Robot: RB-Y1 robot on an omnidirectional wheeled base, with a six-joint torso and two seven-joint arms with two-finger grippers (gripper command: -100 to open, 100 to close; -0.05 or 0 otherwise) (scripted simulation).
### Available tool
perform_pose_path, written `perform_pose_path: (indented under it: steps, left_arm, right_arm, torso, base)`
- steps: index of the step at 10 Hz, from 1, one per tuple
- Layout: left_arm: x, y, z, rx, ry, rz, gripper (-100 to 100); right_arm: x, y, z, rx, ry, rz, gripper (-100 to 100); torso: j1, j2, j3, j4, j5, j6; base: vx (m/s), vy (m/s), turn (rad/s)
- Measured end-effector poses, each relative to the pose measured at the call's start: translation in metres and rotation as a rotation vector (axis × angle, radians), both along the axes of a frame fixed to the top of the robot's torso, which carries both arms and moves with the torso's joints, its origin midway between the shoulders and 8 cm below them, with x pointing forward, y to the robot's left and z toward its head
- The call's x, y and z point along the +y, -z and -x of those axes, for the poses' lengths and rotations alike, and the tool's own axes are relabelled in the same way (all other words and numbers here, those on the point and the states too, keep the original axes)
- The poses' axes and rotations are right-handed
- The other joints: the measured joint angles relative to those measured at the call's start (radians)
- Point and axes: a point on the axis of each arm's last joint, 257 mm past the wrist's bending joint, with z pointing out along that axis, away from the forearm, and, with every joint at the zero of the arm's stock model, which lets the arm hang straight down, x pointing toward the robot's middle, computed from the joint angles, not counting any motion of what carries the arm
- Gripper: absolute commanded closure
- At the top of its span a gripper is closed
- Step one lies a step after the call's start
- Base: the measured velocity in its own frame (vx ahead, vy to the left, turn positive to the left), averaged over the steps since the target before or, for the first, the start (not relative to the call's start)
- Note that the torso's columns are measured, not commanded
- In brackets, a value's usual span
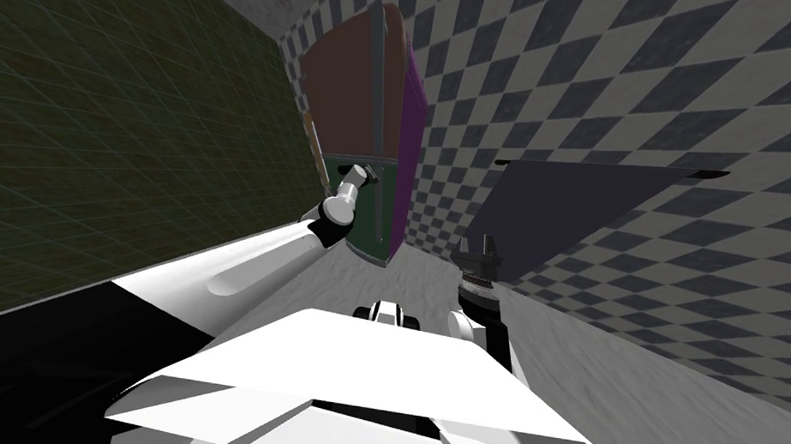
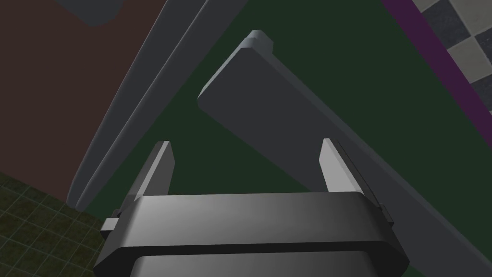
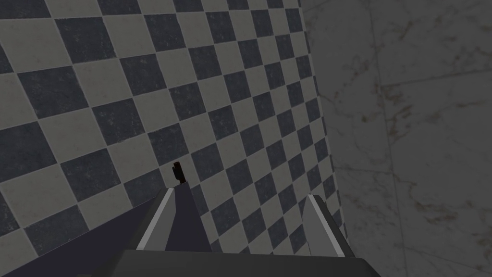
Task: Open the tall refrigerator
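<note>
Brown above and green below, with a purple side, the refrigerator (image 1: 368,85) stands ahead in the corner where the checked wall (image 1: 652,76) meets the green tiled wall (image 1: 90,128). The grey handle (image 2: 259,106) on its green door (image 2: 365,96) lies just ahead of the left gripper (image 2: 245,143). It slants across the gap between the parted fingers (image 2: 161,158) and is not yet clasped. The right gripper (image 1: 478,248), also parted, hangs low and farther off. No writing shows.
</note>
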Motion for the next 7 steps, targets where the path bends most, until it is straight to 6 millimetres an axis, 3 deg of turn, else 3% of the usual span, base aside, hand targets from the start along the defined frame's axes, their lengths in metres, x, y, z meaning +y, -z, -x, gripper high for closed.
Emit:
perform_pose_path:
  steps: [3, 7]
  left_arm:
    - [-0.018, -0.004, -0.002, 0.012, 0.036, 0.006, -100]
    - [-0.016, -0.005, -0.001, 0.013, 0.047, 0.014, -100]
  right_arm:
    - [0.0, 0.0, 0.0, 0.0, 0.0, 0.0, 0]
    - [0.0, 0.0, 0.0, 0.0, 0.0, 0.0, 0]
  torso:
    - [-0.002, -0.001, 0.0, 0.0, -0.001, -0.001]
    - [0.0, -0.003, -0.002, 0.0, 0.0, 0.0]
  base:
    - [0.006, -0.021, 0.001]
    - [0.033, -0.032, 0.057]
